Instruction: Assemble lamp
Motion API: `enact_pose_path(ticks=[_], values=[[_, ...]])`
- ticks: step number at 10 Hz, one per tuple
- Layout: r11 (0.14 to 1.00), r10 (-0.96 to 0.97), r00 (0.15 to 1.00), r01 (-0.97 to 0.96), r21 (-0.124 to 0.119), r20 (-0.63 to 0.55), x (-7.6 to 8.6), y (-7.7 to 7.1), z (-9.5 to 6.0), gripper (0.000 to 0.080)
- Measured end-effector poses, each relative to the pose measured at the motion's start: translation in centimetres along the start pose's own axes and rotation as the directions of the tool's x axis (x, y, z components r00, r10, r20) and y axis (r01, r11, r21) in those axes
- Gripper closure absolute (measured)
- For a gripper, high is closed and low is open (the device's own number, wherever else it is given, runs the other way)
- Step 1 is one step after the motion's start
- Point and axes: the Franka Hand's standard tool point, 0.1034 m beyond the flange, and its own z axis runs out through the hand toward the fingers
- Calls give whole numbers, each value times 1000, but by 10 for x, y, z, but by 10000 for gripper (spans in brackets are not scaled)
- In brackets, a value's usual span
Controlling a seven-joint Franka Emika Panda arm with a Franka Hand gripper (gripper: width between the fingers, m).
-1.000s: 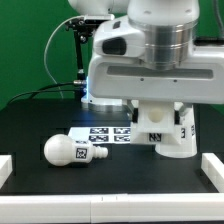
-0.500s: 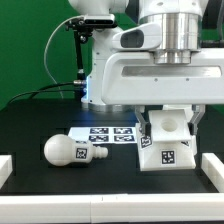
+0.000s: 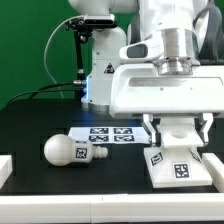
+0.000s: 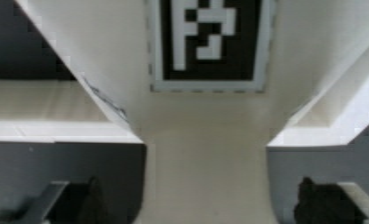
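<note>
– Black counter (image 3: pixel 30 125), green curtain behind it. Where was the base block at that moment?

– The base block (image 3: pixel 180 168) sat low at the near end of the counter, toward the exterior view's right and just beside the white rail (image 3: pixel 214 168). I couldn't tell whether it rested on the counter or hung just above it.

– And the pincer?

– The pincer (image 3: pixel 177 135) stood straight above it, jaws wide and, as I judged it, clenched on the block's upper part. In the wrist view the tagged block (image 4: pixel 207 60) filled the space ahead of the dark fingertips (image 4: pixel 56 205), but blur hid the contact itself.

– What would the coming move turn on?

– The white rail's corner by the block, I'd say. The bulb lay on its side well apart from the pincer, toward the exterior view's left. Its long axis ran left to right, with the round end away from the block and the neck pointing toward it. The marker board (image 3: pixel 110 134) lay between them, a little farther back. I saw no shade.

– What had changed since the earlier frames?

– The block and pincer had come nearer and a little to the right, away from the marker board. The bulb and board hadn't moved.
</note>
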Motion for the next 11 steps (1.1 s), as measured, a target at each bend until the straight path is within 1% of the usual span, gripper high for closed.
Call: enact_pose_path(ticks=[1, 2, 5, 6, 7, 9, 11], values=[[1000, 13, 999, -13, 1, 46, -10, -5, 8, 269], [999, 33, 998, -33, -1, 52, -7, -8, 8, 269], [1000, 22, 998, -22, -4, 57, -9, -7, 9, 269], [1000, 20, 998, -20, -3, 63, -14, -9, 13, 269], [1000, 21, 998, -21, -2, 62, -15, -12, 17, 269], [999, 40, 998, -40, -6, 47, -10, -17, 29, 269], [999, 39, 998, -39, -4, 48, -11, -20, 29, 269]])
